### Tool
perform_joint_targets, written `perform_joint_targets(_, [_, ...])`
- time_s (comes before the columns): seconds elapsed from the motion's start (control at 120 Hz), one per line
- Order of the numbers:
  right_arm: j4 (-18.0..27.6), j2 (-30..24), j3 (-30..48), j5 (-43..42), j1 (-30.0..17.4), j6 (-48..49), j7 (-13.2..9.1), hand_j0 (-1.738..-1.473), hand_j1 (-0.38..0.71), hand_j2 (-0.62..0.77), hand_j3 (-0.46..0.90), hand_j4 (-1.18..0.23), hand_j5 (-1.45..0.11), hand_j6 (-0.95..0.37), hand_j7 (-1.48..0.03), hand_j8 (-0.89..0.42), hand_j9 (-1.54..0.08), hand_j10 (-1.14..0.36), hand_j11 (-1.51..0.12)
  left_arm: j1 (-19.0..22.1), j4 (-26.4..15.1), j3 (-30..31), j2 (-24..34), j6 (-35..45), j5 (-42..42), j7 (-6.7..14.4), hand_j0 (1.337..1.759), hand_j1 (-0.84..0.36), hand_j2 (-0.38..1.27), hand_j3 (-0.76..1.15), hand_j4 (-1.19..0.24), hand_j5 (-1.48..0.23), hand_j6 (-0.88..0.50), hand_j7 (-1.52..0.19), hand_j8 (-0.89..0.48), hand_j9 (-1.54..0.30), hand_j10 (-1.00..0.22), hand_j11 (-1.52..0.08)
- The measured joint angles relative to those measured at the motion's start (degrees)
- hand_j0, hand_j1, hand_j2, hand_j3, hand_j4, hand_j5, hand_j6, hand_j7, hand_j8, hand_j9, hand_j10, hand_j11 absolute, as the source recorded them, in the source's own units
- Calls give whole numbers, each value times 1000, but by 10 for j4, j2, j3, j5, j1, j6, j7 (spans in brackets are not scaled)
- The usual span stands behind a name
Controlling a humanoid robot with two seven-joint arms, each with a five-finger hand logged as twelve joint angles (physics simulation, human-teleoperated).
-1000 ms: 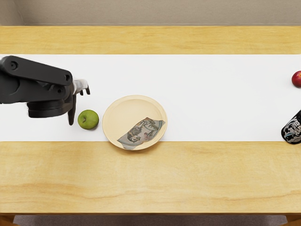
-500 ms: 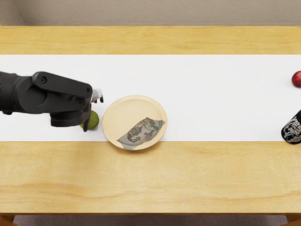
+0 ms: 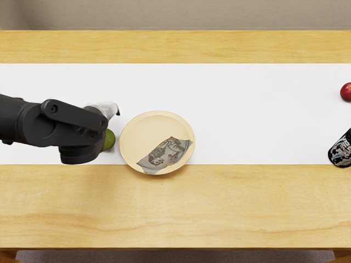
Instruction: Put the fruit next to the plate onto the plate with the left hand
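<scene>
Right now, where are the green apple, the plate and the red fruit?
green apple (image 3: 111, 139): head view, its exposed right side.
plate (image 3: 143, 129): head view, bare inner surface.
red fruit (image 3: 346, 91): head view, its visible middle.

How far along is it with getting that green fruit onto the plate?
Early on. Done: the left hand is over the green apple, hiding most of it. In hand: the grasp, though the view hides whether it grips yet. Left: the apple lies beside the plate, not on it, so lifting, carrying and setting down remain.
</scene>
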Motion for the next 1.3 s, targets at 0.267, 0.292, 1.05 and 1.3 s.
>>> perform_joint_targets(0.267, [0, 0, 0, 0, 0, 0, 0, -1658, -310, -7, 0, -33, -43, -33, -43, -33, -43, -33, -43, 16, -10, 13, -9, 34, 0, 0, 1658, 34, 54, 0, -264, -342, -264, -342, -264, -342, -264, -342])
perform_joint_targets(0.292, [0, 0, 0, 0, 0, 0, 0, -1658, -310, -7, 0, -33, -43, -33, -43, -33, -43, -33, -43, 16, -10, 13, -9, 36, 0, 0, 1658, 30, 54, 0, -267, -346, -267, -346, -267, -346, -267, -346])
perform_joint_targets(1.05, [0, 0, 0, 0, 0, 0, 0, -1658, -310, -7, 0, -33, -43, -33, -43, -33, -43, -33, -43, 46, 12, 17, -28, 51, 31, -1, 1657, -257, 147, 0, -519, -665, -397, -631, -427, -675, -513, -674])
perform_joint_targets(1.3, [0, 0, 0, 0, 0, 0, 0, -1658, -310, -7, 0, -33, -43, -33, -43, -33, -43, -33, -43, 47, 21, 22, -25, 49, 34, 0, 1653, -311, 402, 0, -714, -948, -466, -922, -328, -956, -497, -961])
